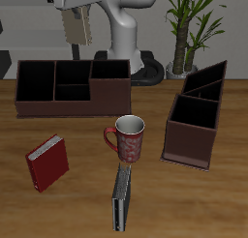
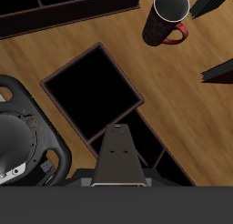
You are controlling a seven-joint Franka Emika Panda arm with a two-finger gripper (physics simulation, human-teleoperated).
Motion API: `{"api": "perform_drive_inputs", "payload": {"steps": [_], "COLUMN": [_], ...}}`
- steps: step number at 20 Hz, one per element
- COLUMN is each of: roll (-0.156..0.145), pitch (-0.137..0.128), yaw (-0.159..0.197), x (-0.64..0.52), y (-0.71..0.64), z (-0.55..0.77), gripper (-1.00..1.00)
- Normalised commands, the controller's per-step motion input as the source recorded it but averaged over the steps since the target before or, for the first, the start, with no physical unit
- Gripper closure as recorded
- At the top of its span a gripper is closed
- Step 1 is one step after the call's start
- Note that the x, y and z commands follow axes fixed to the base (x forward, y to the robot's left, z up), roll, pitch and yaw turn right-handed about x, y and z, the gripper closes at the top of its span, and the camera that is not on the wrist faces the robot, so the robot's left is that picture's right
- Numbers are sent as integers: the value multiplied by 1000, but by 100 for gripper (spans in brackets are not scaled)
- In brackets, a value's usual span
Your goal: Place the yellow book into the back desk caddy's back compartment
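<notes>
Wooden worktop [image 1: 199, 208] seen from the front and above, with a potted plant [image 1: 194, 29] behind it beside my base. My fingers [image 1: 77, 31] are raised at the back of the scene, clamped on the yellow book [image 1: 71, 27], which hangs upright from them in the air, clear of the worktop. Below the book stands the back desk caddy [image 1: 73, 87], a wide, low dark-brown box with large sections at its ends and small ones in the middle.

Nearer the front edge a patterned red mug [image 1: 128, 137] stands upright. A red book [image 1: 46, 163] is in front of the wide caddy, and a dark grey-black book [image 1: 121, 198] lies just in front of the mug. A taller narrow caddy [image 1: 194, 126] with slanted dividers stands well apart from the wide one, on the other side of the mug.

Wrist view: the yellow book [image 2: 123, 159] shows edge-on directly beneath me, over the dark open sections of the back desk caddy [image 2: 91, 86]; which section lies under it I cannot tell. The mug [image 2: 168, 16] appears farther off, seen from above.
</notes>
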Motion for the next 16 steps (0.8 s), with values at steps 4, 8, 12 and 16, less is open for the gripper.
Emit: {"api": "perform_drive_inputs", "payload": {"steps": [4, 8, 12, 16], "roll": [-29, -4, -7, -14], "pitch": [21, 21, -13, -18], "yaw": [188, 176, 118, 103], "x": [39, -23, 42, 85], "y": [-167, -55, -30, 19], "z": [-64, -112, -7, 11], "gripper": [100, 100, 100, 100]}}
